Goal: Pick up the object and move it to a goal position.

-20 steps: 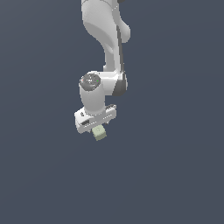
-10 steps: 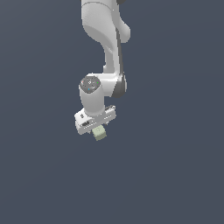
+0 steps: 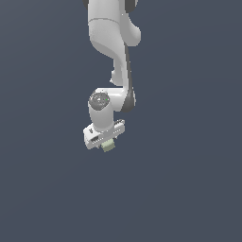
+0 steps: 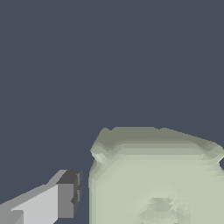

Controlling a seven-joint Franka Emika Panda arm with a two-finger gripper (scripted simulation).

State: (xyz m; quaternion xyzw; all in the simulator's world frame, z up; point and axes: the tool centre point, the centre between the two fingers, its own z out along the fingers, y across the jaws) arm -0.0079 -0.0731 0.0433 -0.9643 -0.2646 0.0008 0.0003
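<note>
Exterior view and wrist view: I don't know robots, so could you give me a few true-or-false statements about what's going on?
1. The little cube is pale grey-green. True.
2. The cube lies far from the pincer. False: it sits right at the pincer's tip.
3. The arm is white. True.
4. Several cubes are in view. False: only one shows.
5. In the wrist view the cube has a faint mark on one face. True.

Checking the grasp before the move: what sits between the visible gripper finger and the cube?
A narrow bare gap of dark background separates the finger from the cube in the wrist view; nothing lies in it.
</note>
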